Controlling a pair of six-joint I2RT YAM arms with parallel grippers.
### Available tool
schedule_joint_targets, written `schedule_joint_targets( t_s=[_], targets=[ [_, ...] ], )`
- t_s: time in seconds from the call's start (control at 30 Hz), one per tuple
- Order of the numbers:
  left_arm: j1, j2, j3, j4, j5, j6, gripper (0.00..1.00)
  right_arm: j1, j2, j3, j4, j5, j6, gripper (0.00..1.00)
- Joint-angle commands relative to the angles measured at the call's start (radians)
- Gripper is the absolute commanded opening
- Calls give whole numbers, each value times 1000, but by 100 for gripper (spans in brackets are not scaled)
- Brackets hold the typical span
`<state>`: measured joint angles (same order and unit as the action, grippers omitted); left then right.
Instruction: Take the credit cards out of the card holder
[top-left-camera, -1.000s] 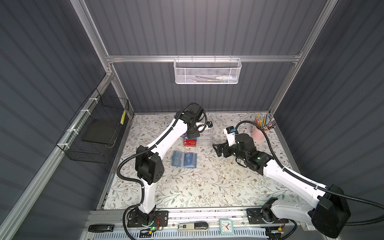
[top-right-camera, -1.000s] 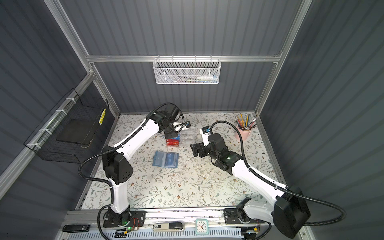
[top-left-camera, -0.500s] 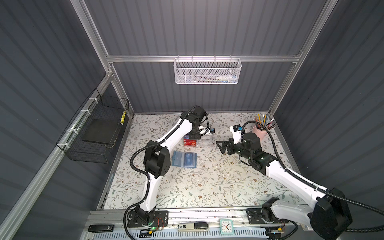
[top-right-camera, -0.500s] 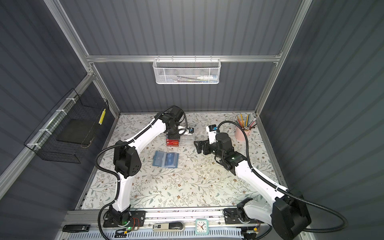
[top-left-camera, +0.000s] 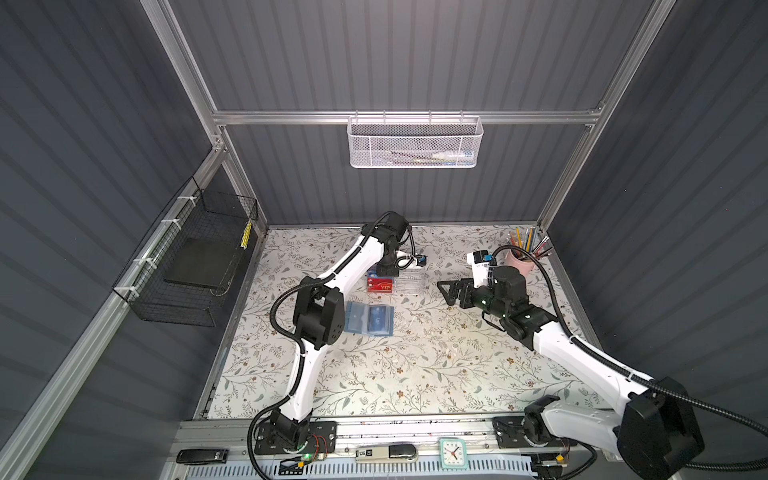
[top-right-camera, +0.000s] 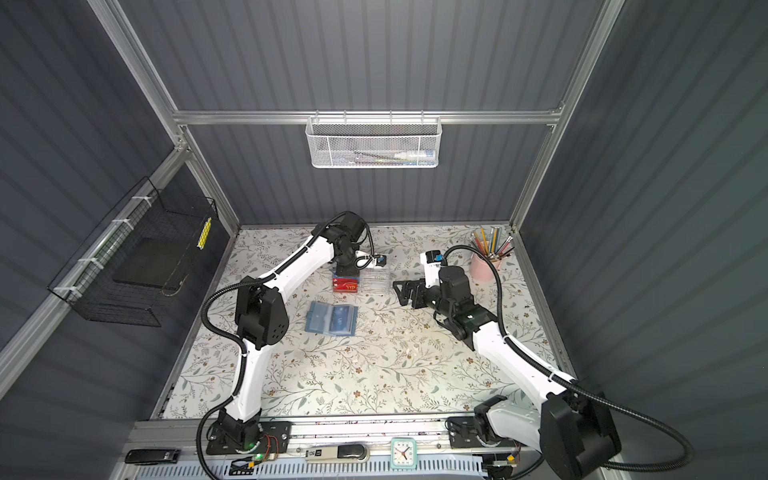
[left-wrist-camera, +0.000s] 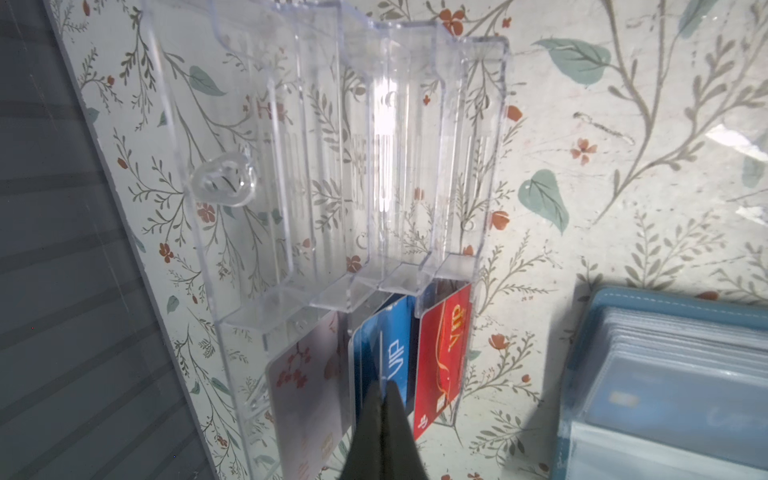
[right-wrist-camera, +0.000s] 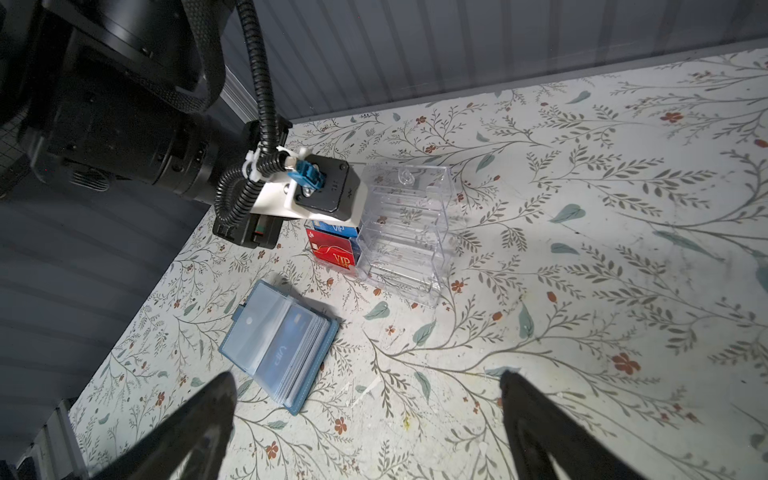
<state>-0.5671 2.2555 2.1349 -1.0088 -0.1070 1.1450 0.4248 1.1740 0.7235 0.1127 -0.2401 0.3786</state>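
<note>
The card holder (top-left-camera: 369, 319) is lying open and flat on the floral table (top-left-camera: 415, 365), one blue credit card (right-wrist-camera: 291, 340) showing through its clear sleeves. Just beyond it, the left gripper (left-wrist-camera: 381, 399) is pinching its fingers together on the edge of another blue card (left-wrist-camera: 395, 345), which is standing in the middle slot of the acrylic box (left-wrist-camera: 332, 145) between the pink-white card (left-wrist-camera: 307, 382) and the red VIP card (left-wrist-camera: 442, 353). The right gripper (top-left-camera: 445, 293) is hovering well apart to the right, jaws spread wide and gripping nothing.
</note>
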Motion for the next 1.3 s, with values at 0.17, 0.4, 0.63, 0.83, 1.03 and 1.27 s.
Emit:
schedule_joint_targets(
  t_s=[0.17,0.4,0.63,0.83,1.03,1.27],
  targets=[
    [-6,21,20,-70,37,214,0,-8,-14,-13,28,-28,16,99],
    [-13,17,-2,-66,24,226,0,-12,-20,-19,34,-34,22,99],
    [-15,-11,-50,-49,22,243,0,-14,-6,-19,41,-49,28,99],
    [-16,-15,-78,-29,8,255,0,-15,3,-15,39,-67,31,99],
    [-20,-20,-101,-11,-1,272,0,-15,16,-11,39,-85,34,99],
    [-26,-19,-102,34,-24,287,0,-16,12,-11,38,-85,32,99]
  ],
)
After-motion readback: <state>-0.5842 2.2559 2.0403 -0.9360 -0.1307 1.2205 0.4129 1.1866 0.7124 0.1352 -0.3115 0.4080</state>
